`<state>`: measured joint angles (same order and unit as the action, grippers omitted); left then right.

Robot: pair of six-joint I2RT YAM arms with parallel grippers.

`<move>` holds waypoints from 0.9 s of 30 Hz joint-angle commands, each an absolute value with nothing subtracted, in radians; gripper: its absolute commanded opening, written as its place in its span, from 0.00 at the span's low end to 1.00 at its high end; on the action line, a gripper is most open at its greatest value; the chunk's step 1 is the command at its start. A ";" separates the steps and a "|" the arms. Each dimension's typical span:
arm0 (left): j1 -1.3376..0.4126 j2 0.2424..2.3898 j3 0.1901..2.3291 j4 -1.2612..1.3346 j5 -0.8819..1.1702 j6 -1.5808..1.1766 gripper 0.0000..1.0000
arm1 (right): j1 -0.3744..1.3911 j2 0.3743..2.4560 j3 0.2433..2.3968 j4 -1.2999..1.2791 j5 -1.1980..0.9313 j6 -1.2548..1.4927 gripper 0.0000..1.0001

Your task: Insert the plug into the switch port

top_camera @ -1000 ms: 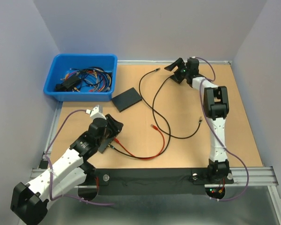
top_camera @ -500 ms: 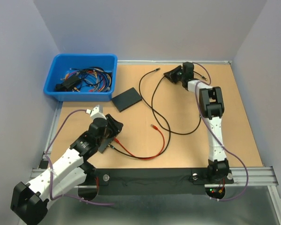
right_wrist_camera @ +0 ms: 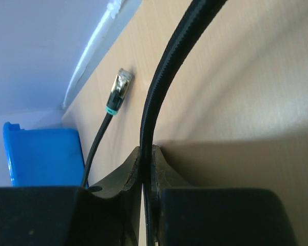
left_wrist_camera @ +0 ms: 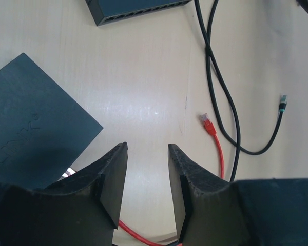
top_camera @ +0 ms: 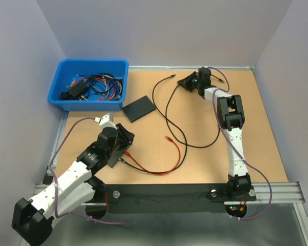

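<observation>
Tan tabletop, working outward. Nearer than the far switch [top_camera: 138, 108], your left gripper [left_wrist_camera: 146, 169] hangs with jaws apart, nothing between. Beyond the switch, the right gripper [right_wrist_camera: 146, 159] is pinched on a black cable [right_wrist_camera: 155, 87], its plug [right_wrist_camera: 119, 88] loose on the side away from the switch. You'll probably want to drag slowly switchward, then regrip right behind the plug. Count: one red cable [top_camera: 169, 154], two black, two switches, one blue bin [top_camera: 90, 65].

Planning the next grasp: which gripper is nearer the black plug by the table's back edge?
Right. The right gripper is shut on a black cable just beside that plug; the left gripper hangs open far off, at the near left.
</observation>
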<state>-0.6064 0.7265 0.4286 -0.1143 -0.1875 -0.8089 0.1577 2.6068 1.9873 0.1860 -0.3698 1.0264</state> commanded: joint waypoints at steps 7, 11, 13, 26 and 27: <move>-0.598 0.733 0.684 -0.054 -0.147 -0.669 0.52 | 0.178 2.182 1.836 0.149 -0.451 0.902 0.01; -0.598 0.772 0.765 -0.041 -0.134 -0.650 0.53 | 0.178 2.060 1.828 0.086 -0.400 0.813 0.01; -0.598 0.795 0.790 -0.018 -0.124 -0.640 0.52 | 0.179 1.993 1.844 0.043 -0.390 0.782 0.00; -0.601 0.903 0.957 0.182 0.043 -0.574 0.56 | 0.178 1.795 2.089 -0.110 -0.488 0.718 0.01; -0.607 0.904 0.968 0.214 0.043 -0.574 0.56 | 0.176 1.781 2.074 -0.113 -0.508 0.738 0.01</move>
<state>-0.6003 0.9085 0.9009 0.0662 -0.0101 -0.6083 0.1719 1.8313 2.0201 -0.0532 -0.4305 0.7300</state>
